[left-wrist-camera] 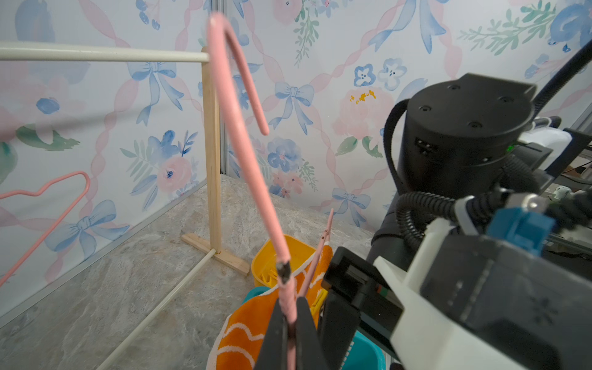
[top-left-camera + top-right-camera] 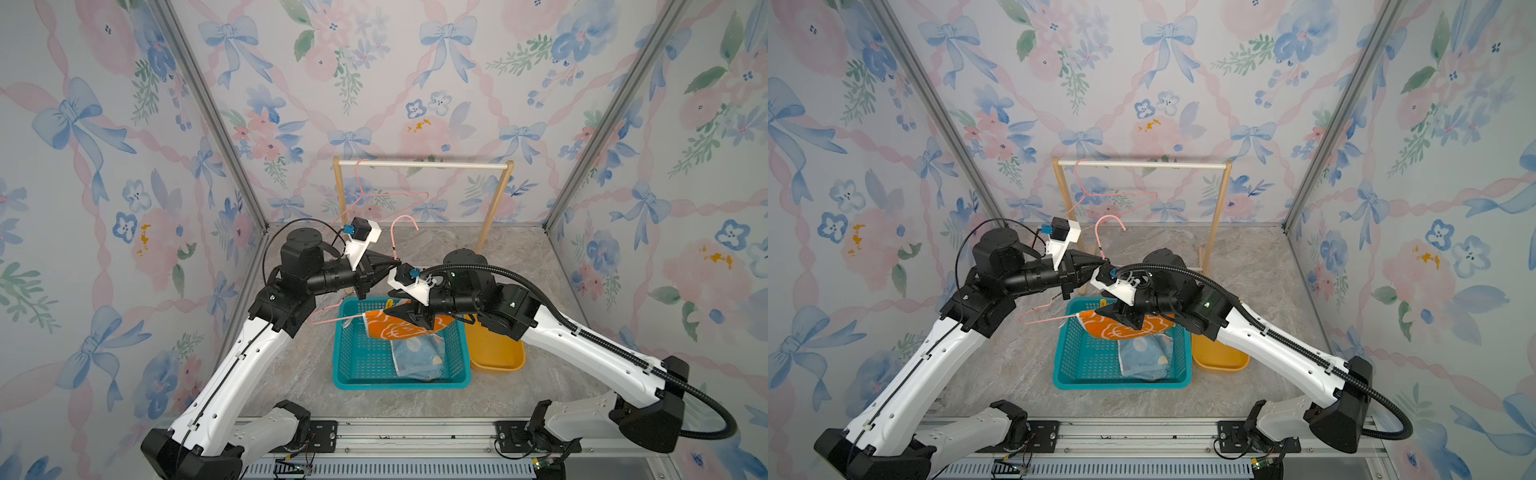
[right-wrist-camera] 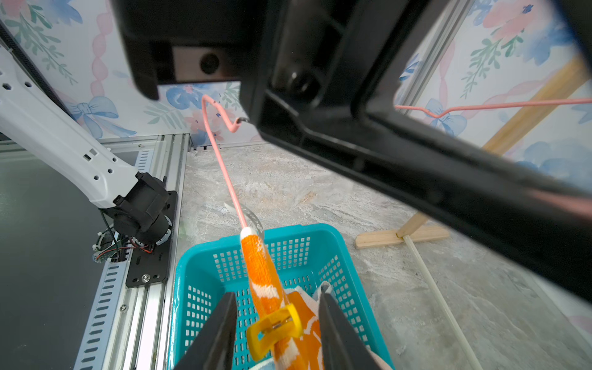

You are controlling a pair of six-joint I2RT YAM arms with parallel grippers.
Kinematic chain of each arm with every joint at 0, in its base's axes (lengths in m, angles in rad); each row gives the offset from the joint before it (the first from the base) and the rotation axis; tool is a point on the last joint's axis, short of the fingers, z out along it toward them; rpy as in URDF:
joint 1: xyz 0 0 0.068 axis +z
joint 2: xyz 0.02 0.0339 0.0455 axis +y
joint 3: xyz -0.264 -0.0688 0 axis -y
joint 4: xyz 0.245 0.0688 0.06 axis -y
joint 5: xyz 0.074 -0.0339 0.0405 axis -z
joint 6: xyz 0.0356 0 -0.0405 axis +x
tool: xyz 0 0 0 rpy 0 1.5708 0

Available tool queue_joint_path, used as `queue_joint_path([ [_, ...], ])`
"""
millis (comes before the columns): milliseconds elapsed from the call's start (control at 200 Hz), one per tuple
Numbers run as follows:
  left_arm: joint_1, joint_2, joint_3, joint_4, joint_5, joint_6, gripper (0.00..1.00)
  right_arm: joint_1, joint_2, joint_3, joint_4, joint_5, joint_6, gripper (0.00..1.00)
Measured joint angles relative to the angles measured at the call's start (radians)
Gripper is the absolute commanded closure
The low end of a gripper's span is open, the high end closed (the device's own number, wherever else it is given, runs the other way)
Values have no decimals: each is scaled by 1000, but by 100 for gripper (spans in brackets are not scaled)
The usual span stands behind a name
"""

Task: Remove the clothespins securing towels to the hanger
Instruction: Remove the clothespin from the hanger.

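My left gripper (image 2: 397,262) (image 1: 290,323) is shut on the neck of a pink wire hanger (image 2: 405,220) (image 1: 237,128), holding it above the teal basket. The orange towel (image 2: 392,328) (image 3: 259,266) hangs over the hanger's bar. A yellow clothespin (image 3: 275,330) pins the orange towel to the bar. My right gripper (image 2: 388,309) (image 3: 277,296) is open, one finger on each side of that clothespin, neither touching it. The light blue towel (image 2: 417,357) (image 2: 1146,353) lies loose in the basket.
The teal basket (image 2: 399,384) stands mid-table, with a yellow tub (image 2: 498,353) (image 1: 275,256) against its right side. A wooden rack (image 2: 424,165) at the back carries a second pink hanger (image 2: 374,199). The two wrists are close together above the basket.
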Motion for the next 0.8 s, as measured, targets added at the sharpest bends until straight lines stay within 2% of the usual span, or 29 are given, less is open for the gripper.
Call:
queue_joint_path([
  [500,0,5,0,0,20,0,100,0,10,10,-19,-3,-21,62],
  [800,0,5,0,0,20,0,100,0,13,10,-19,-3,-27,71],
])
